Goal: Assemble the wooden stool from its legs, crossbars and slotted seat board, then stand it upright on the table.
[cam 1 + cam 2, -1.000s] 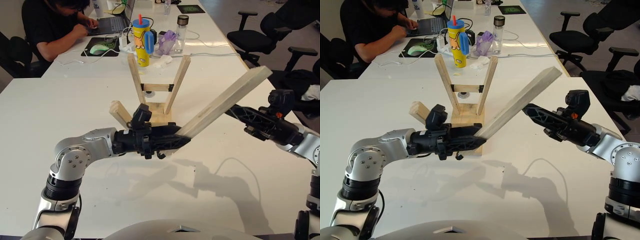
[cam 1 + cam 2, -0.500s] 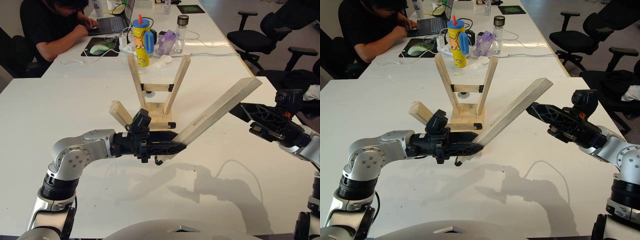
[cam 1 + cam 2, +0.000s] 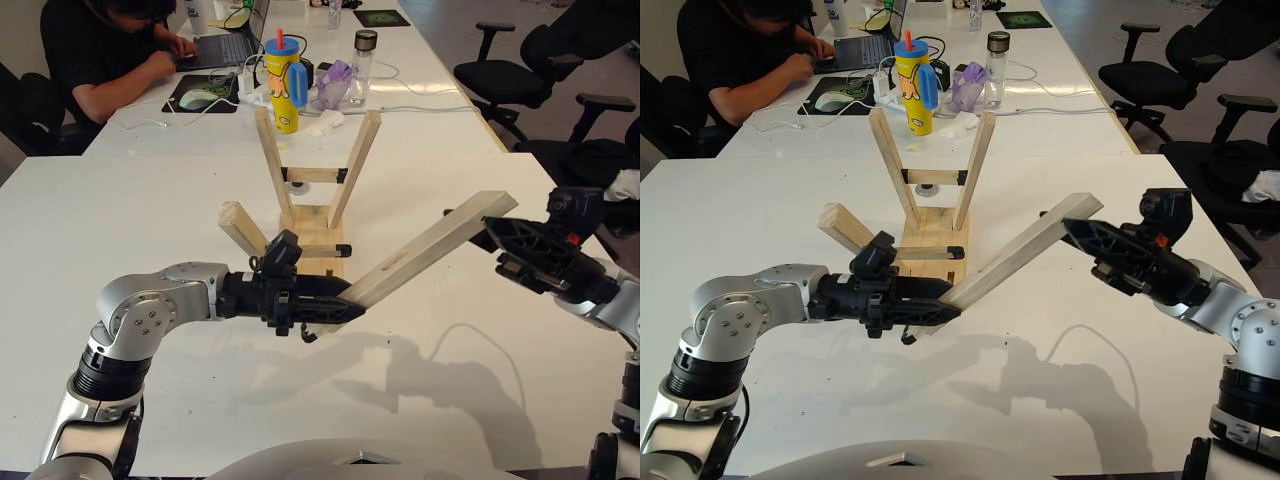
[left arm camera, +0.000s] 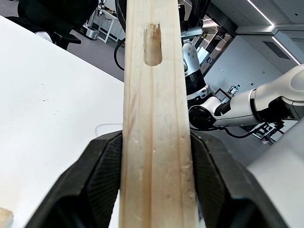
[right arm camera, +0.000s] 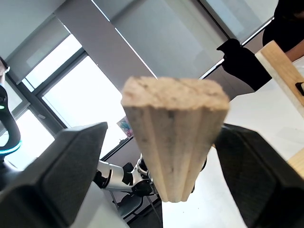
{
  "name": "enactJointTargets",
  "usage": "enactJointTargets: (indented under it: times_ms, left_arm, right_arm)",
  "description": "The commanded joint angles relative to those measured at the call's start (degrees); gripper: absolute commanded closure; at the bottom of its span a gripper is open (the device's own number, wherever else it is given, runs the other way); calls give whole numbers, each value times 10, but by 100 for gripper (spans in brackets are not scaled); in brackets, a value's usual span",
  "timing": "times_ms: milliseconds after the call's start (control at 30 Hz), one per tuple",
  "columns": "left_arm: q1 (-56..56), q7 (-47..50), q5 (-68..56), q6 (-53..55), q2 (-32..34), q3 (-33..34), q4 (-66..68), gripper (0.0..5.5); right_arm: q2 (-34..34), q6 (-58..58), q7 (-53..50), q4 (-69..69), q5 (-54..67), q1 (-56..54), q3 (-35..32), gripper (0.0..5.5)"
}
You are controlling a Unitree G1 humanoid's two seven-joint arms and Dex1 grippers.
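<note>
Left tool (image 3: 350, 310) pinches the low end of the slanted leg (image 3: 422, 253) above the worktop (image 3: 150, 210), right tool (image 3: 492, 227) spread around its raised tip without contact; best to centre the tip, then close squarely to avoid twisting.

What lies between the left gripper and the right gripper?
In the left eye view, a long wooden leg spans the stretch: its lower end clamped in the left gripper, its upper end between the open jaws of the right gripper.

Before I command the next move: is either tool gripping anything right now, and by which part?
Left tool clamps the long wooden leg at its lower end. Right tool is open, straddling the leg's upper end without clamping.
</note>
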Motion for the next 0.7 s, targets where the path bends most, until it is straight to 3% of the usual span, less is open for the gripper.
enactJointTargets:
  times_ms: [33,267,433,600,700]
  left_arm:
    - [-9,-4,1,9,9,0,-13,343]
    - [-2,-2,2,15,8,0,-18,343]
    - [6,1,56,-36,7,1,-27,343]
    - [42,41,26,-33,-8,38,-32,343]
    - [71,59,22,-48,-20,54,-40,283]
  right_arm:
    - [3,-4,-4,-21,-13,6,13,219]
    - [5,-5,-9,-14,-24,1,24,336]
    - [18,-36,-27,3,-48,-11,19,340]
    - [3,-51,-8,5,-99,-11,27,341]
    - [-19,-54,26,7,-131,-1,28,342]
